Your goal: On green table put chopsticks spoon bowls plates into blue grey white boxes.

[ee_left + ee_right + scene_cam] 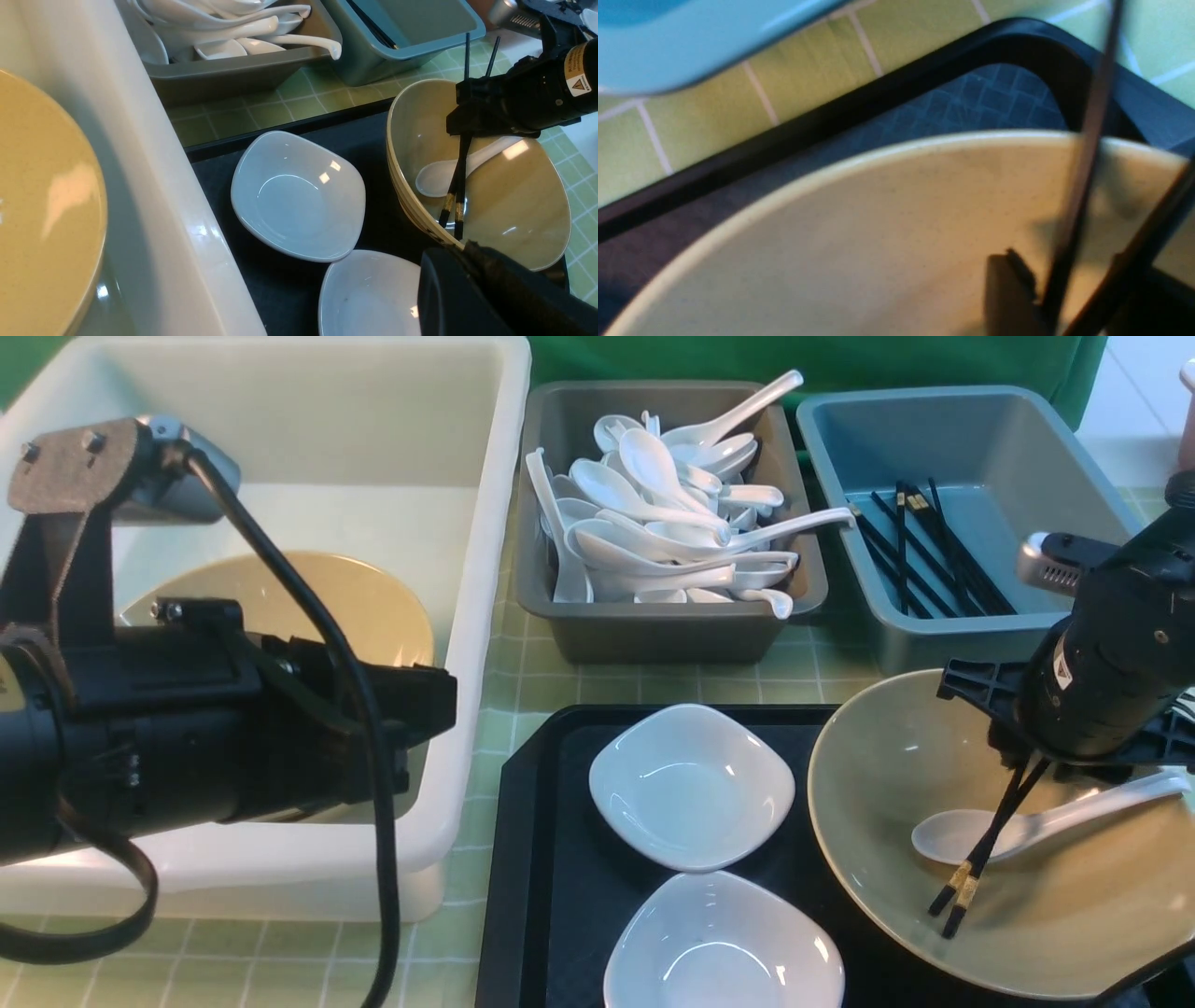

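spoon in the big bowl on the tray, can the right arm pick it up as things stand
Probably not yet: the right claw hangs just over the spoon in the bowl, but it is still closing on the chopsticks, which cross the spoon.

Three cameras: one fixed on the robot's own side, one on each wrist.
The front camera looked forward and down across the bench (509,691) at middle distance, taking in the white box (261,868) and the black tray (551,859). The left wrist camera hung over the white box's edge and faced across the tray toward the right tool (1025,761); it shared the tray, two white plates (691,784) and the tan bowl (1055,924) with the front view. The right wrist camera sat very close above that bowl's rim, blurred, sharing only bowl, tray corner, chopsticks, blue bin and green table top with the others.
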Robot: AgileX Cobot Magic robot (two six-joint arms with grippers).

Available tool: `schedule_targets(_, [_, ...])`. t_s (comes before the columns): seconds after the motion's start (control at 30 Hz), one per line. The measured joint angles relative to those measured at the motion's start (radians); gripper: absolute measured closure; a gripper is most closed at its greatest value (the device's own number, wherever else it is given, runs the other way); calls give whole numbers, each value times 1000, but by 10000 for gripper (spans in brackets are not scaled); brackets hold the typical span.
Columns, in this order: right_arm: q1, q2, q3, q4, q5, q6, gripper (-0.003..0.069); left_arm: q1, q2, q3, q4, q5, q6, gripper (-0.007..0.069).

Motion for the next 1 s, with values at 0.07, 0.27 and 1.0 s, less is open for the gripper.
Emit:
schedule_targets(0.07, [0, 0, 0, 0, 4, -11, 554, 0, 0, 0, 0, 0, 0, 627])
schedule_targets(0.27, [0, -19, 0, 1, 19, -46, 596, 0, 0, 0, 0, 0, 0, 627])
schedule_targets(1.0, [-26, -107, -193, 233, 125, -356, 598, 0, 0, 0, 0, 0, 0, 627])
